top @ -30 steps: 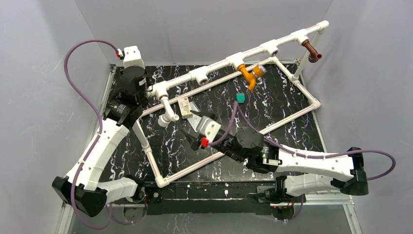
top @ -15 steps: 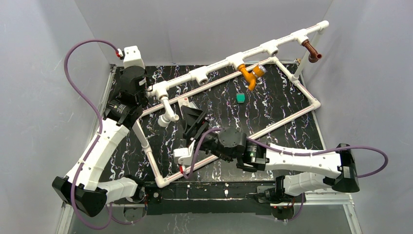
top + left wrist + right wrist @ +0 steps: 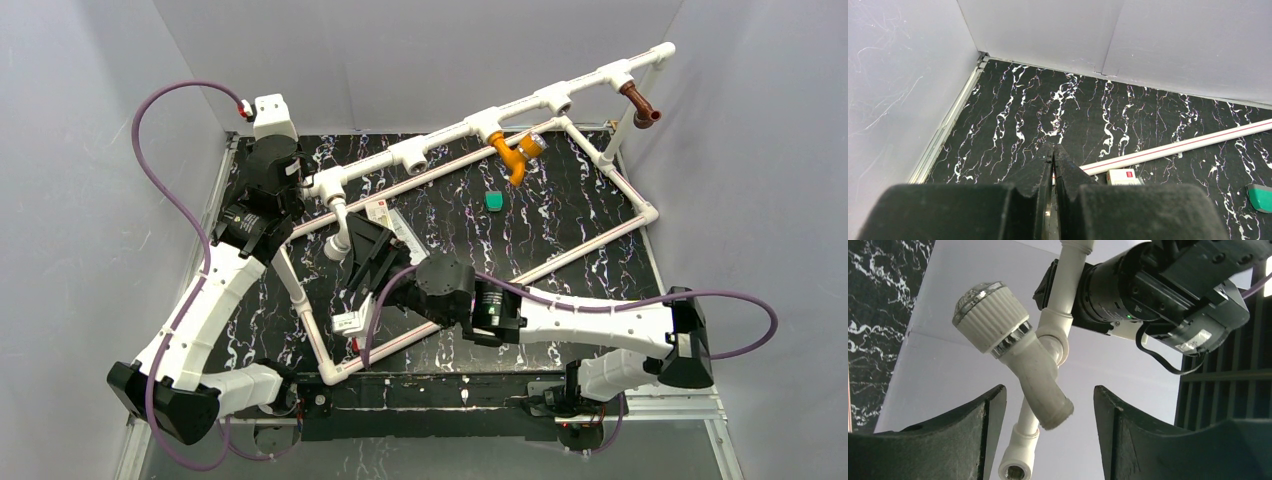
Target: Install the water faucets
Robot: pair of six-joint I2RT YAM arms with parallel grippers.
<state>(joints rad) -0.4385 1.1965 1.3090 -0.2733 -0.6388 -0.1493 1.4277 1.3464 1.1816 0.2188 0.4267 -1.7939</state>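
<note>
The white faucet (image 3: 341, 237) hangs on the left T-fitting of the white pipe frame (image 3: 450, 137). The orange faucet (image 3: 514, 156) and the reddish-brown faucet (image 3: 640, 103) sit on fittings further right. My right gripper (image 3: 358, 258) is open just right of the white faucet. In the right wrist view the white faucet (image 3: 1020, 352) has a ribbed knob, and its spout end hangs between my open fingers (image 3: 1049, 390) without touching them. My left gripper (image 3: 300, 183) is at the frame's left end; its jaws (image 3: 1054, 150) are pressed shut.
A small teal piece (image 3: 493, 201) lies on the black marbled table inside the frame, also in the left wrist view (image 3: 1260, 197). A white box with a red label (image 3: 1121, 176) lies by the frame's pipe (image 3: 1188, 145). Grey walls close in on three sides.
My right arm has turned its wrist and moved a little left, from over the white box to the white faucet, with the gripper open. The left arm has not moved.
</note>
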